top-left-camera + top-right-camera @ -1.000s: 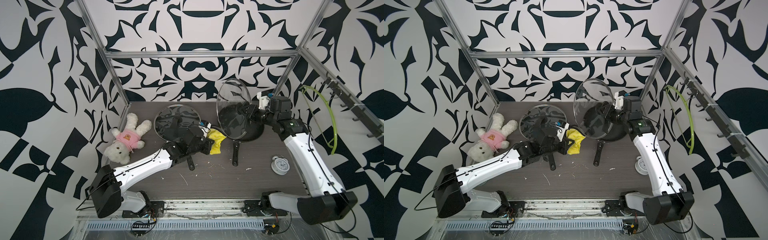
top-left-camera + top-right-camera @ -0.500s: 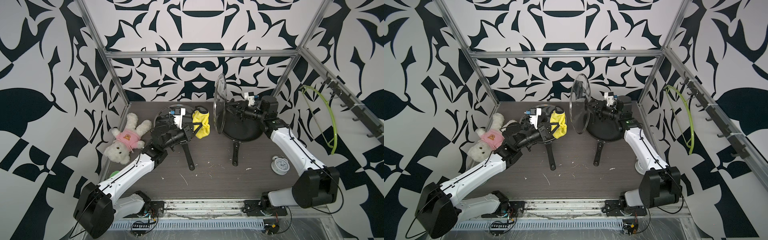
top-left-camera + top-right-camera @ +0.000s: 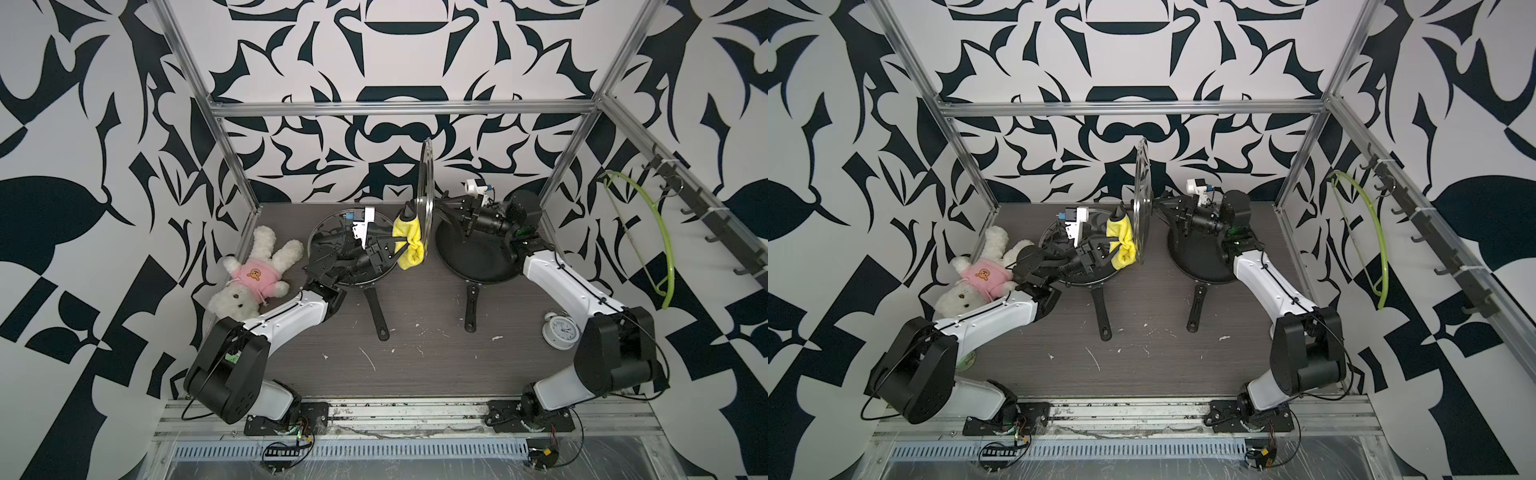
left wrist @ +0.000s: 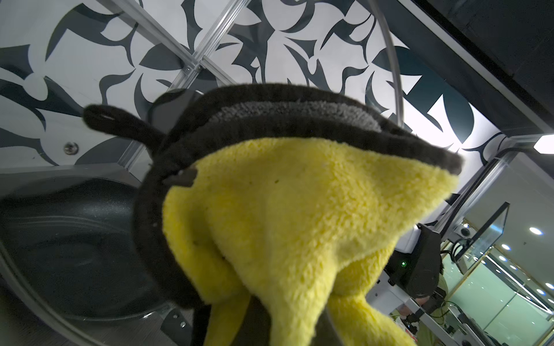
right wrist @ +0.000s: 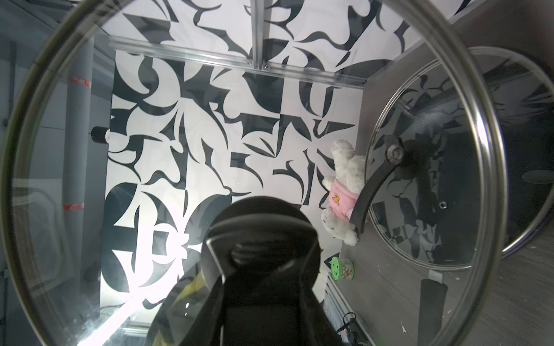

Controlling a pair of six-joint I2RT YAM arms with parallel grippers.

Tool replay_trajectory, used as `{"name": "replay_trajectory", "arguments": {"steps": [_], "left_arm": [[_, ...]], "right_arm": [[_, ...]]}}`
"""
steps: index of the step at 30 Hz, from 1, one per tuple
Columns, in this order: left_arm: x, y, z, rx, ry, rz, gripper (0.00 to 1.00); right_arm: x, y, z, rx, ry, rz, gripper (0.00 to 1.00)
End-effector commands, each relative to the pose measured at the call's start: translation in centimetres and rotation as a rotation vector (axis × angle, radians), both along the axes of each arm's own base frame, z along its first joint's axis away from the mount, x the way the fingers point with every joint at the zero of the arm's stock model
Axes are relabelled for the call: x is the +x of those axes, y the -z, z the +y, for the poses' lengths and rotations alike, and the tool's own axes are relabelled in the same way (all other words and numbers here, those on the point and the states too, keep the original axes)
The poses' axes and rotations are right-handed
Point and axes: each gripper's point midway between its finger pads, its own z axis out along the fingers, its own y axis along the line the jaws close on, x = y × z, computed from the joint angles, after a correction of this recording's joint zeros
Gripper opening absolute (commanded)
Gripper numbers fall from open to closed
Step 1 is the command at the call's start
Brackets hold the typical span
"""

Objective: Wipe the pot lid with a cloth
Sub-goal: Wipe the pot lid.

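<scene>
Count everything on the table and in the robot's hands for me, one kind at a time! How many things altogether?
Frying pan: 2
Glass lid: 2, one held upright, one lying on a pan
Yellow cloth: 1
Teddy bear in a pink shirt: 1
Alarm clock: 1
Small green-lidded jar: 1
Total: 8

The dark wood-grain desk (image 3: 415, 374) fills the middle of both top views. Two black pans rest on it, handles toward the lower edge: a lidded frying pan (image 3: 376, 307) left of centre, an open frying pan (image 3: 473, 257) right of centre. A teddy bear (image 3: 257, 278) in a pink top lies at the desk's left edge and a white alarm clock (image 3: 560, 330) near its right edge. White flecks (image 3: 368, 357) are scattered below the pans.
</scene>
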Motion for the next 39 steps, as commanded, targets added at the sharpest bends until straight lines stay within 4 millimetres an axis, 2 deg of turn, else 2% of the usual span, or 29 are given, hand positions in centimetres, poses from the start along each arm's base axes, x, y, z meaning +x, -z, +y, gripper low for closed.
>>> {"name": "replay_trajectory", "arguments": {"steps": [1, 9, 14, 20, 24, 30, 35, 39], "left_arm": [[-2.0, -3.4, 0.8, -0.066, 0.051, -0.117, 0.0], [-1.5, -3.3, -1.0, 0.024, 0.125, -0.122, 0.0], [-1.4, -4.3, -1.9, 0.025, 0.166, -0.167, 0.0], [-0.3, -6.7, -2.2, 0.0, 0.121, -0.216, 0.0], [1.8, -7.9, -1.8, -0.011, 0.028, -0.219, 0.0], [6.6, -8.3, -1.2, -0.004, -0.132, -0.177, 0.0], [10.5, -7.7, -0.3, 0.004, -0.226, -0.118, 0.0], [12.7, -5.8, 0.2, 0.04, -0.258, -0.069, 0.0]], "right_arm": [[-4.5, -8.6, 0.1, 0.073, -0.082, -0.359, 0.0], [-5.7, -9.3, 0.9, 0.071, -0.123, -0.41, 0.0], [-6.0, -9.2, 1.1, 0.063, -0.128, -0.413, 0.0], [-6.0, -8.6, 1.3, 0.038, -0.13, -0.412, 0.0], [-6.4, -8.3, 1.5, 0.031, -0.141, -0.416, 0.0], [-7.6, -8.5, 2.0, 0.031, -0.172, -0.442, 0.0], [-8.7, -9.2, 1.9, 0.03, -0.182, -0.48, 0.0], [-9.5, -9.9, 1.7, 0.032, -0.175, -0.508, 0.0]]}}
